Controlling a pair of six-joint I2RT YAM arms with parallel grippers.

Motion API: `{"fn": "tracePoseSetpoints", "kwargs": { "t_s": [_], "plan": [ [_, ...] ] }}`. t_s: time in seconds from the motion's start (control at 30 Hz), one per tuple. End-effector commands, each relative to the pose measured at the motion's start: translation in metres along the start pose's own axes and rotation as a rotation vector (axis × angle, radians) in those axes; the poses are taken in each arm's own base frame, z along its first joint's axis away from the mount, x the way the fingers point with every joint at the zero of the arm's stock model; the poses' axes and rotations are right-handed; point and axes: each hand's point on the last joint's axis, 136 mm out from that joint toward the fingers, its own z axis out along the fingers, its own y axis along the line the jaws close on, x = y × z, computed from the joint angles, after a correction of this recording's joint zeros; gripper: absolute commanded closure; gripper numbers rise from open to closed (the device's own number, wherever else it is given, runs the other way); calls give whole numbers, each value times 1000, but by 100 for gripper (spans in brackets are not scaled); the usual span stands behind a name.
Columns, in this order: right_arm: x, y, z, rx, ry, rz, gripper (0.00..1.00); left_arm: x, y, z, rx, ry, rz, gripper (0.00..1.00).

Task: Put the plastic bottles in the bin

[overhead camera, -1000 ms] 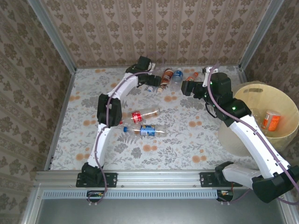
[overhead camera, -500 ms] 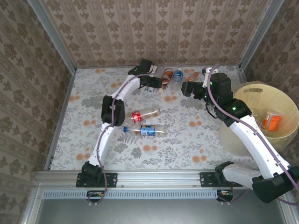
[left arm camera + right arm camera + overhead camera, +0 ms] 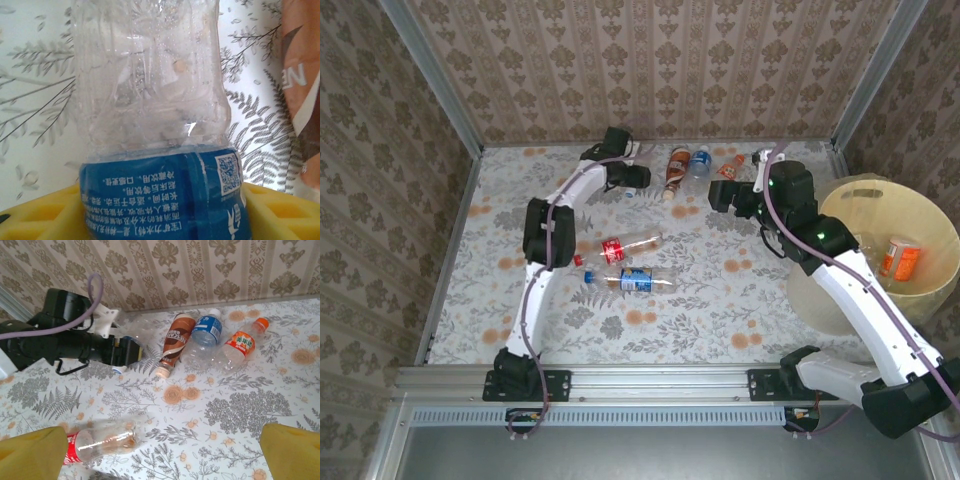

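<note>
I am seeing the left gripper (image 3: pixel 638 178) reaching into the upper centre of the top view. Its yellow fingers (image 3: pixel 45 215) are sitting on either side of a crumpled clear bottle (image 3: pixel 150 100), right against its blue label, though I cannot tell whether they are truly clamping it. That bottle is looking empty.

Mid-frame, a red-labelled bottle (image 3: pixel 625 247) and a blue-banded bottle (image 3: pixel 636 280) are lying on their sides, near each other but apart. Further right, a brown bottle (image 3: pixel 172 342), a white-capped bottle (image 3: pixel 204 337) and an orange-capped bottle (image 3: pixel 240 342) are lying close together by the back wall.

The right gripper (image 3: pixel 160 452) is hovering with its fingers spread wide, holding nothing. At the right edge, the bin (image 3: pixel 880 215) is holding one orange-labelled bottle (image 3: pixel 900 257).

The loose bottles are resting on a floral-printed table (image 3: pixel 470 300), and patterned wallpaper (image 3: pixel 650 60) is enclosing it.
</note>
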Motion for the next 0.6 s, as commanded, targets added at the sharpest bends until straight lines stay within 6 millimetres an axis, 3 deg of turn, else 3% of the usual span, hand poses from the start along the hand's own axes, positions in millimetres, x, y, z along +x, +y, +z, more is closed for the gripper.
{"fn": "tracePoseSetpoints", "kwargs": {
  "t_s": [0.0,0.47,0.57],
  "plan": [
    [3,2,-3,-16,-9,21,0,-14,-7,-30,3,-59,-11,40],
    [6,16,9,-104,-29,89,0,4,-43,-113,92,-195,-62,43],
    [3,20,11,-131,-52,112,0,10,-74,-134,166,-225,-60,44]
  ]
}}
